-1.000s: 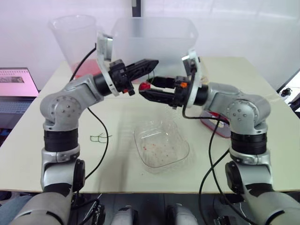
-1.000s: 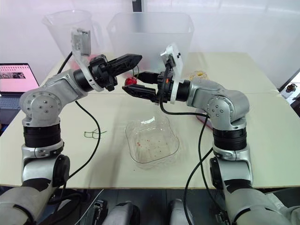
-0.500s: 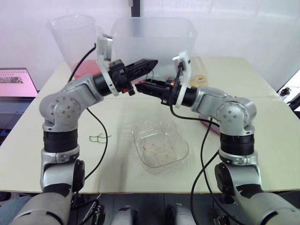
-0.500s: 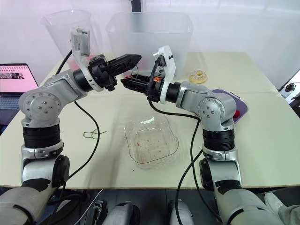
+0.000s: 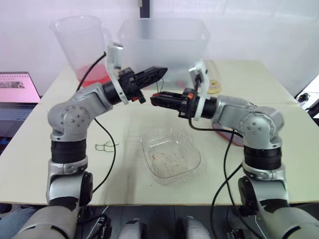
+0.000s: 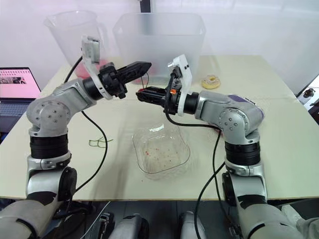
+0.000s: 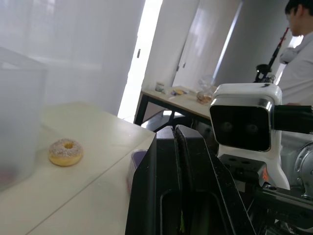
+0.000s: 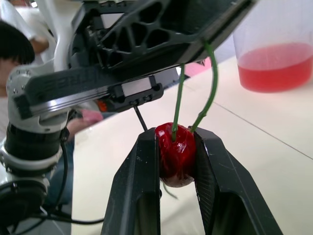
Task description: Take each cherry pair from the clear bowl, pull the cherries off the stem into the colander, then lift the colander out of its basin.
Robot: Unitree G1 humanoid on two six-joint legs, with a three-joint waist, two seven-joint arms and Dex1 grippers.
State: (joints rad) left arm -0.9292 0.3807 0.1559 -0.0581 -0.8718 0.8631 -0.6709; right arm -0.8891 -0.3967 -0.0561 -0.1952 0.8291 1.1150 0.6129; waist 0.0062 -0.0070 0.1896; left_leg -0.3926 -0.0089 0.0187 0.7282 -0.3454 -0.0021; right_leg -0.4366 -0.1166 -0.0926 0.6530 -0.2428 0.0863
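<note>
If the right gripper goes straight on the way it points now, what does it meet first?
Probably the left gripper, shut on the green stem, close ahead of the right gripper, which is shut on a glossy red cherry. Depth is unclear.

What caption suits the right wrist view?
Right gripper pinches a red cherry while the left gripper holds its green stem.
</note>
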